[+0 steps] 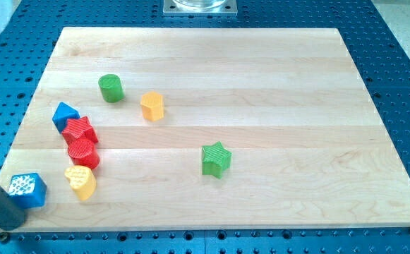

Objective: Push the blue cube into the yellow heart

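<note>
Rod only, no jaws to report. Tip point(13, 224) sits just left-below the blue cube point(28, 190), near touching. Yellow heart point(82, 181) is just right of the cube, so the tip looks staged for a rightward shove.

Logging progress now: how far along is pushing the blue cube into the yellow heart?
Nearly done: the blue cube sits just left of the yellow heart, a small gap between. In hand: my tip is below-left of the cube. Left: closing that gap until they touch.
</note>
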`<act>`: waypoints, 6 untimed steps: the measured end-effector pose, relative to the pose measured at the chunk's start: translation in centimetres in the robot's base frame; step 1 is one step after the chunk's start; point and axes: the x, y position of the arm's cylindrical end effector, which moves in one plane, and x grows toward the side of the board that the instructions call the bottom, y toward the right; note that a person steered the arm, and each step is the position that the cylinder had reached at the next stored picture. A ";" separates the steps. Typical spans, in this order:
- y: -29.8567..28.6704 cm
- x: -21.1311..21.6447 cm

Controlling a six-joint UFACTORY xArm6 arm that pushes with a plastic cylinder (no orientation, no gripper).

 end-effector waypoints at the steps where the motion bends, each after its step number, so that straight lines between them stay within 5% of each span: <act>1: -1.4 0.0; 2: -4.7 -0.9; 5: 4.6 -6.1; 6: 0.5 -4.0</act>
